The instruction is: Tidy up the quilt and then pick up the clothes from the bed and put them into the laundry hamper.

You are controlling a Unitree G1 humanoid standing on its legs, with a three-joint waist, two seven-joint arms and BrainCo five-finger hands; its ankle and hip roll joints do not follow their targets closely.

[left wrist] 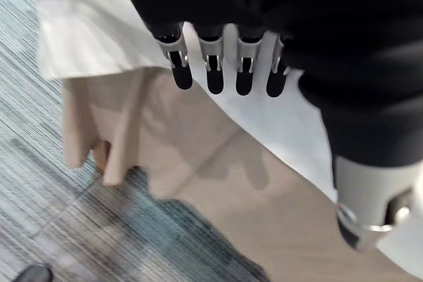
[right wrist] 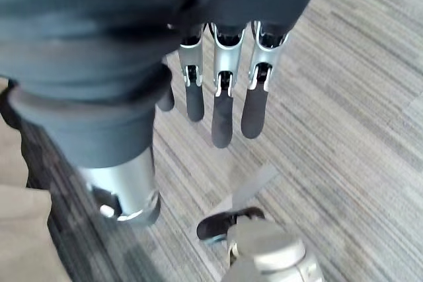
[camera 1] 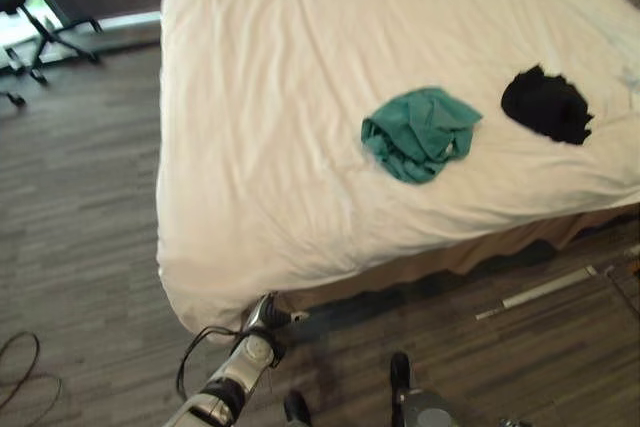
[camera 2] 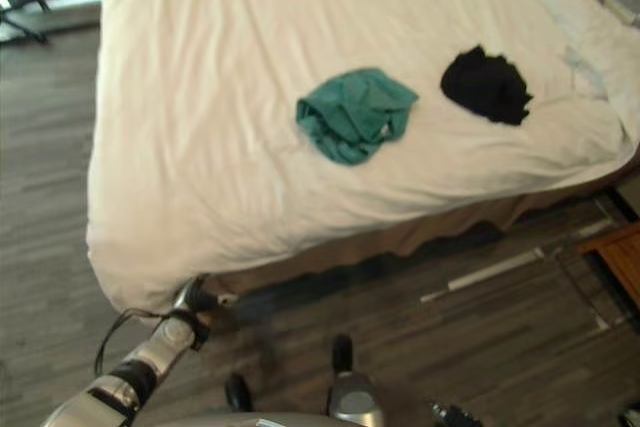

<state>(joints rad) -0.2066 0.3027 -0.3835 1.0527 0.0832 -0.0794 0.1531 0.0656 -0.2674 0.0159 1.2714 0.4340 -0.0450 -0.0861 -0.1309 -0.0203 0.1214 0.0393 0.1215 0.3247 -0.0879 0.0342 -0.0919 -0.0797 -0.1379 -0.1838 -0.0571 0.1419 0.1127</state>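
At the corner of the bed point(camera 1: 520, 237) nearest the robot, the left hand point(left wrist: 218, 64) hangs just beside the hanging edge of the white quilt point(camera 1: 260, 147); its fingers point(left wrist: 210, 74) point straight and relaxed, and they hold nothing. The quilt lies spread over the bed and looks mostly smooth, with only soft wrinkles. It should be light and limp but large, so I judge it best to take it at this corner edge, where the cloth hangs free. Further along the bed from that corner, a green garment point(camera 1: 420, 134) lies crumpled on the quilt, and beyond it, toward the pillow end, a black garment point(camera 1: 545, 104) lies in a small heap, apart from the green one. Both look soft and light; a pinch on a raised fold at the top of each heap should lift them. The right hand point(right wrist: 221, 90) hangs over the wooden floor point(right wrist: 344, 97), its fingers straight and empty.
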